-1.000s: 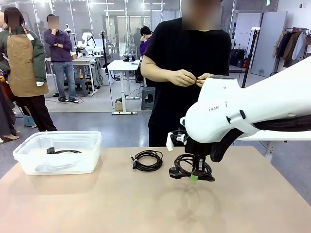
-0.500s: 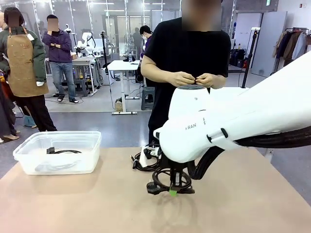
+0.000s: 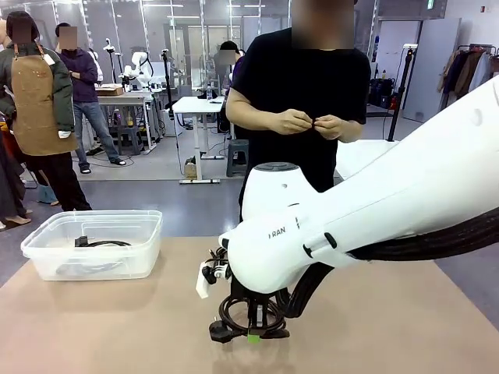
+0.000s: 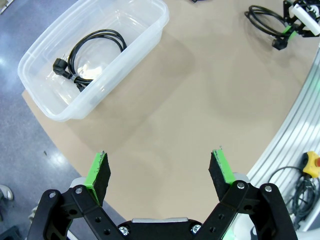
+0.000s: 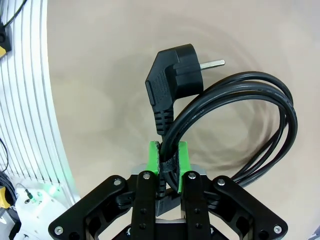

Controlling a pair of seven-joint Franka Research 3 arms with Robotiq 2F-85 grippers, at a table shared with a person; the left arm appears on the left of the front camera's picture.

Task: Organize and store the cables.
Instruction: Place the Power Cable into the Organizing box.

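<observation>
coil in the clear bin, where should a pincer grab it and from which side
Probably the bunched strands beside the plug, coming from straight above: the coil lies flat on the bin floor, and the walls block any sideways approach.

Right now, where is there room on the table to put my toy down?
Bare tabletop lies in front of the clear bin and between it and the right gripper. More lies at the table's right end. It is crowded mid-table, where that gripper holds a coiled cable.
</observation>
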